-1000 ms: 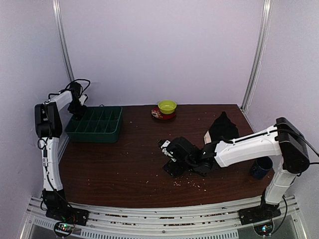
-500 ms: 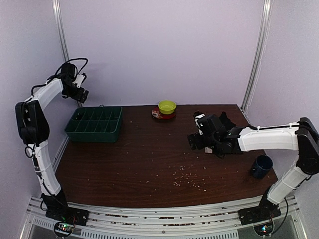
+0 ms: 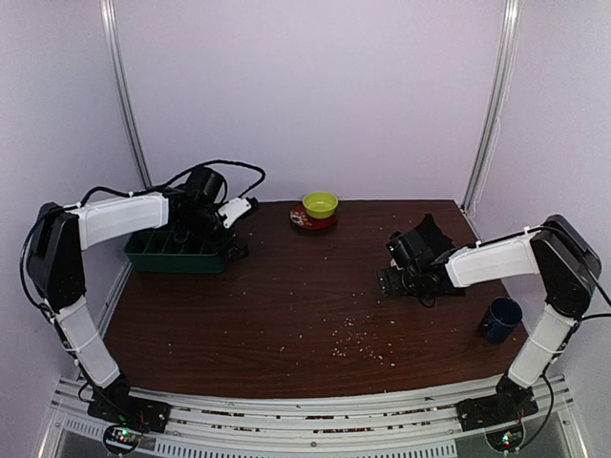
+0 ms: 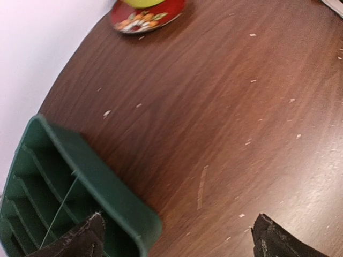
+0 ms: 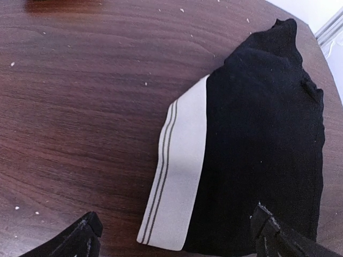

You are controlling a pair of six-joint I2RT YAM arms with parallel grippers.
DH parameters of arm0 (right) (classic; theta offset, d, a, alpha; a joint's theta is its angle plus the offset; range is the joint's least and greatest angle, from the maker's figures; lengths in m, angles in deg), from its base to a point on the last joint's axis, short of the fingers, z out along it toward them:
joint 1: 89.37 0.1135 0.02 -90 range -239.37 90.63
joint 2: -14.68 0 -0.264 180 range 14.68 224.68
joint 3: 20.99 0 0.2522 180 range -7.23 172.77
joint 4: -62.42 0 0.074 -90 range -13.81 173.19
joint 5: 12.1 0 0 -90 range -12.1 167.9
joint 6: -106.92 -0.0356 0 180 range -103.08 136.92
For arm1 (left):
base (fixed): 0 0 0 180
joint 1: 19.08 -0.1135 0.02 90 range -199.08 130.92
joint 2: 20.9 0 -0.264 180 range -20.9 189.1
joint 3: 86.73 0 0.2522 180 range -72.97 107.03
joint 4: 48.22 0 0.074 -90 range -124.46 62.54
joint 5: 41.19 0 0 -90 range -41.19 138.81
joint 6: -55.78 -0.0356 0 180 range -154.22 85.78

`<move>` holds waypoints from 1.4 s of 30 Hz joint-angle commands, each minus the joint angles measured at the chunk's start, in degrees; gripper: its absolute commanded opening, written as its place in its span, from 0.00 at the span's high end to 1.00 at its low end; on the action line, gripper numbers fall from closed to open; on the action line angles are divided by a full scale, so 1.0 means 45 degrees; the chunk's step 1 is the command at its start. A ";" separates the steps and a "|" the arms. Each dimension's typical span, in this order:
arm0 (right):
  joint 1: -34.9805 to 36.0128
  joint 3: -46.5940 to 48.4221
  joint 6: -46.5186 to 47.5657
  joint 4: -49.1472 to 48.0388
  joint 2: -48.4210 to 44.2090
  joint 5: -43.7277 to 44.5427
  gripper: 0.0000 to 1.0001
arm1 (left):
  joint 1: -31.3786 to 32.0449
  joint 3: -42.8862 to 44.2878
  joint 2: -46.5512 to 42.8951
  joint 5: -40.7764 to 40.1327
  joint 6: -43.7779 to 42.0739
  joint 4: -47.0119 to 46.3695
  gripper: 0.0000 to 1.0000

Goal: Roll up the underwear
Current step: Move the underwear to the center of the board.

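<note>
The right end effector [image 5: 177, 235] has its 2 fingers spread wide with nothing between them. It hovers low over the underwear [image 5: 262, 123], a mostly black piece lying flat and unrolled on the surface [image 5: 80, 80]. In the right wrist view, 1 fingertip sits over bare wood to the left of the garment and the other over the black fabric. Along the garment's left edge runs a white band [image 5: 179, 176] with 2 thin grey stripes. From the top camera, this end effector [image 3: 393, 277] is at the near-left side of the underwear [image 3: 427, 234], which lies toward the far right corner of the surface.

The left end effector [image 4: 179, 241] is also spread wide and holds nothing. Its wrist view shows 1 fingertip above a compartment of the green tray [image 4: 80, 176] and the other above bare wood, so it straddles the tray's corner. From above, the left end effector [image 3: 227, 246] hangs at the right end of the tray [image 3: 172, 256], which stands at the far left of the surface. No garment can be seen in the tray compartments that show.

A red plate [image 3: 304, 219] carrying a yellow-green bowl [image 3: 320, 203] stands at the far edge, between the 2 arms. A dark blue mug [image 3: 500, 320] stands near the right arm. Pale crumbs [image 3: 358, 339] are scattered over the wood.
</note>
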 commanded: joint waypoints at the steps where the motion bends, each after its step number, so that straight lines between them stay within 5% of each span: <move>1: -0.0546 0.0371 -0.0418 0.0118 0.0818 -0.0348 0.00 | 0.0820 -0.0915 -0.0377 0.1150 -0.0006 -0.1865 0.02; 7: -0.0902 0.0765 -0.0359 0.0375 0.1882 -0.0790 0.10 | 0.1112 -0.2630 -0.0626 0.2675 0.0859 -0.3747 0.02; 16: -0.0917 0.1020 -0.0191 0.0418 0.2529 -0.3576 0.68 | 0.1143 -0.3852 -0.0679 0.2627 0.0977 -0.4893 0.02; 22: -0.0434 0.0886 -0.0145 0.0059 0.1929 -0.5050 0.91 | 0.1136 -0.4152 -0.0884 0.2951 0.0850 -0.5309 0.02; 26: 0.0600 0.1261 -0.0142 -0.0043 0.1934 -0.6170 0.90 | 0.1141 -0.4596 -0.1298 0.3558 0.0454 -0.5720 0.02; 33: 0.3787 0.3833 -0.0086 0.0821 0.3473 -0.7278 0.71 | 0.1176 -0.6144 -0.2683 0.4913 -0.1065 -0.6838 0.02; 42: 0.4279 0.2683 0.0380 0.0401 0.0351 -0.6497 0.23 | 0.2327 -0.7893 -0.4081 0.5571 -0.3921 -0.7080 0.02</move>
